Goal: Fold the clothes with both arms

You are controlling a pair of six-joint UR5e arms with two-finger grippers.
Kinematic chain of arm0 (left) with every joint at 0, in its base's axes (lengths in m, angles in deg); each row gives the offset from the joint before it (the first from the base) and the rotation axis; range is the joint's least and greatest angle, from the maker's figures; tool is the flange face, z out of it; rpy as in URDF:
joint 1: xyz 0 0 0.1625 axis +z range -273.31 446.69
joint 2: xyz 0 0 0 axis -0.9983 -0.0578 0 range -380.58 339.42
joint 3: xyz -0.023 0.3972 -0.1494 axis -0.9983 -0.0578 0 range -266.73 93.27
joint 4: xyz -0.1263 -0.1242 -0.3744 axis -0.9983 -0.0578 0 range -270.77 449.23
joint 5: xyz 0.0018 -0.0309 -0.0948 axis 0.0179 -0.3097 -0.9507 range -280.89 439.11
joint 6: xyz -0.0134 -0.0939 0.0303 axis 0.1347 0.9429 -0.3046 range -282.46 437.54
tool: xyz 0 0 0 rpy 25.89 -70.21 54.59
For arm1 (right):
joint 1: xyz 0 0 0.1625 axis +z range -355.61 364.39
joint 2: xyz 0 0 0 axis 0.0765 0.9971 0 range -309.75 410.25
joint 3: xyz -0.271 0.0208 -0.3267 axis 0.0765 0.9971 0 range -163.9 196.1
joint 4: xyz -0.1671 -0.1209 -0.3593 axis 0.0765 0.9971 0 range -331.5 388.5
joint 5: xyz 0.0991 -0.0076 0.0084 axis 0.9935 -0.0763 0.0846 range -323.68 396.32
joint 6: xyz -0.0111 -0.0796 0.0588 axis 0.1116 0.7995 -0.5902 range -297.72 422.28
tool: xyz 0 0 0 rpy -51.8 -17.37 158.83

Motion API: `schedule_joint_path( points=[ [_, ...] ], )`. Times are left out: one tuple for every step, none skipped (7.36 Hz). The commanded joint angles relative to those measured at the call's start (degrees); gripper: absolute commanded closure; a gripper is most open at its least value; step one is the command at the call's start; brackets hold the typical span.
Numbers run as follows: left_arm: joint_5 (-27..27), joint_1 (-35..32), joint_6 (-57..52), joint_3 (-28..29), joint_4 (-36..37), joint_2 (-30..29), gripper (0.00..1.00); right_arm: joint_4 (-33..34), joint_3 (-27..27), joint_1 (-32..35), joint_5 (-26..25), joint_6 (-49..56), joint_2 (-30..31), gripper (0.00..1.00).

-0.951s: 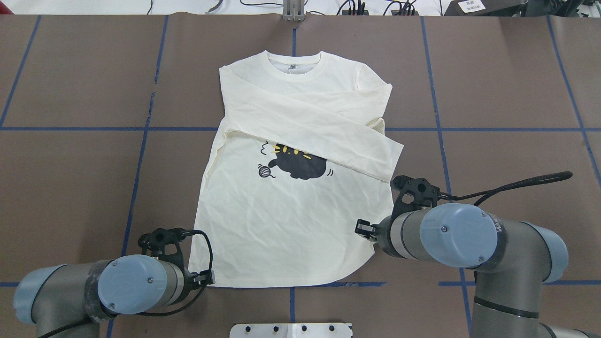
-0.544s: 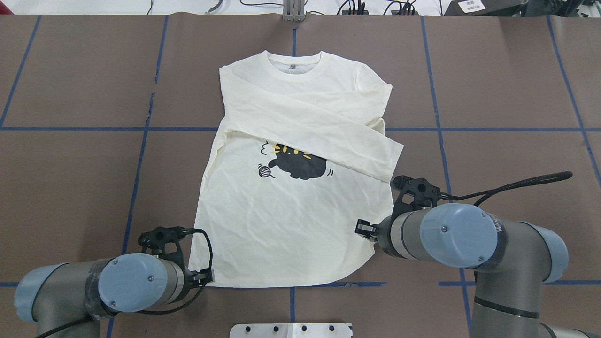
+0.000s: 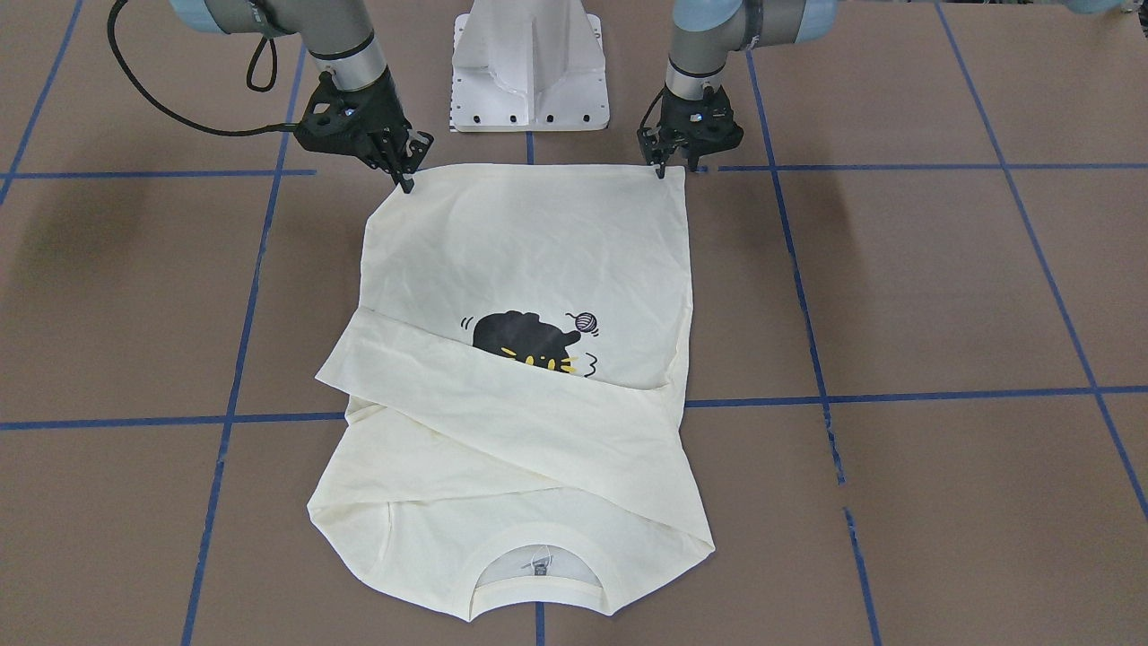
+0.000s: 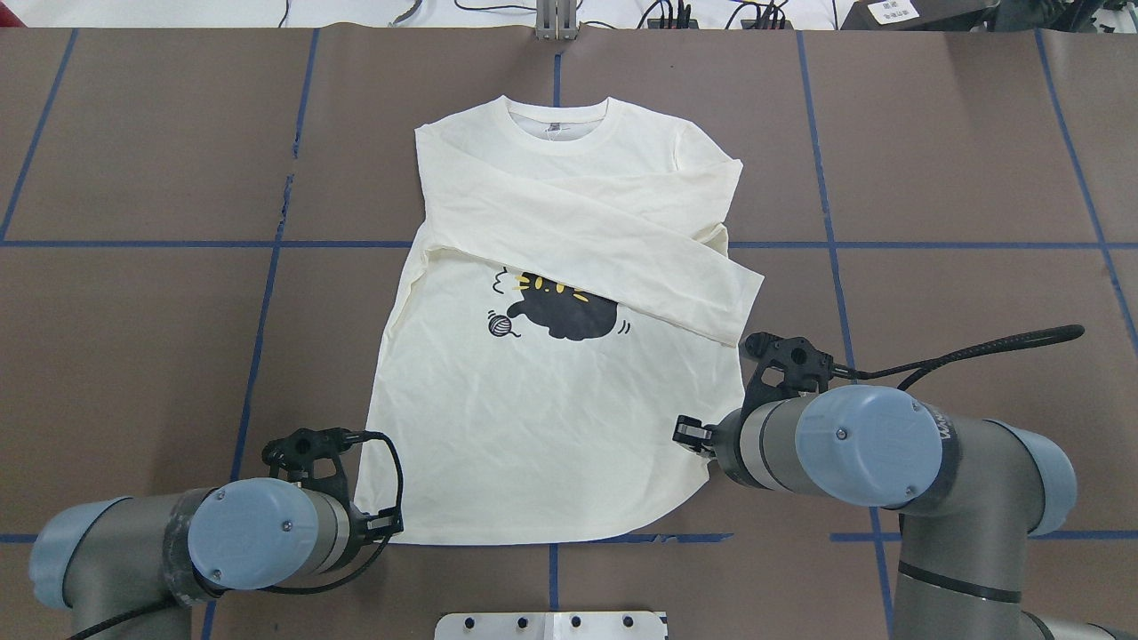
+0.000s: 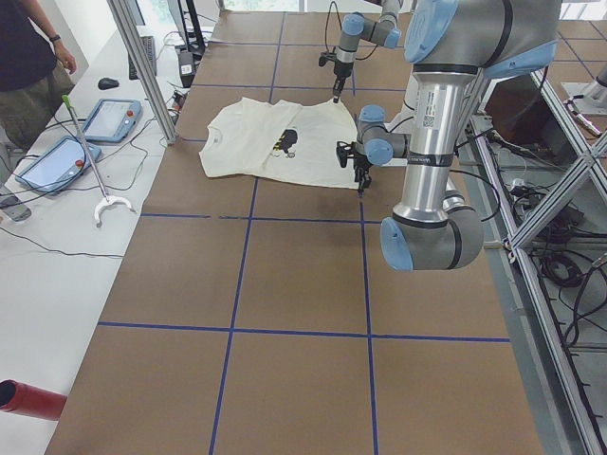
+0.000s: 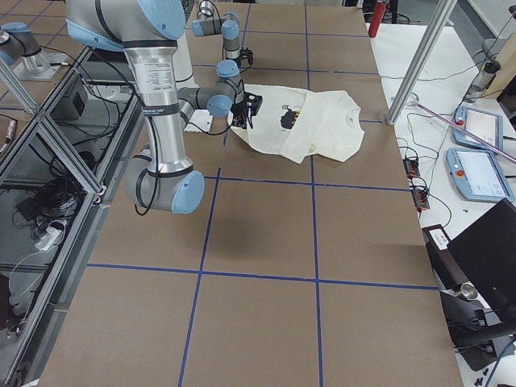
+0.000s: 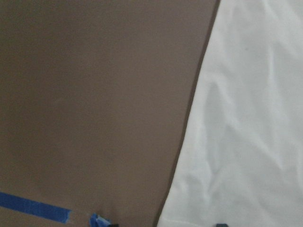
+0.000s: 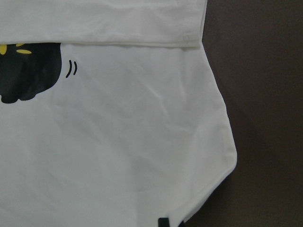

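Sleeve hides part of cat print; jaws of right tool are closed on the hem.

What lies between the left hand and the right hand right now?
Only the bottom hem of the shirt runs from the right hand to the left hand, bare and lifted at the right hand, clearest in the front-facing view.

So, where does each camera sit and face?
Front: across table, facing robot; left gripper, right gripper at shirt hem.
Overhead: behind robot, looking down; left arm, right arm.
Exterior left: table end; left arm near.
Exterior right: other end; right arm near.
Left wrist: shirt edge below.
Right wrist: cat print below.
Front, overhead share cat print.
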Motion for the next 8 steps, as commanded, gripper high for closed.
schedule_joint_path(
  points=[
    [0.4,0.0,0.0,0.1,0.0,-0.6,0.80,0.0,0.0,0.1,0.0,0.0,0.0,1.00],
    [0.4,0.1,0.2,0.1,0.0,-0.7,0.85,0.0,-0.1,0.2,0.2,0.0,0.1,1.00],
    [0.4,0.0,0.2,0.0,0.0,-1.1,0.89,0.0,-0.1,0.3,0.2,0.0,0.1,1.00],
    [0.4,0.0,0.3,0.0,0.0,-1.5,0.96,0.0,-0.1,0.3,0.2,0.0,0.1,1.00],
    [0.3,0.0,0.4,-0.2,0.0,-1.8,1.00,-0.1,-0.1,0.3,0.2,0.0,0.1,1.00],
    [0.4,-0.2,0.5,-0.2,0.0,-3.0,1.00,0.0,-0.2,0.3,0.2,0.0,0.1,1.00],
    [0.3,-0.2,0.6,-0.5,0.0,-3.2,1.00,0.0,-0.3,0.4,0.3,0.0,0.2,1.00],
    [0.1,-0.4,0.5,-2.9,0.2,-3.1,1.00,-0.1,-1.1,0.9,1.3,0.0,0.7,1.00]
  ],
)
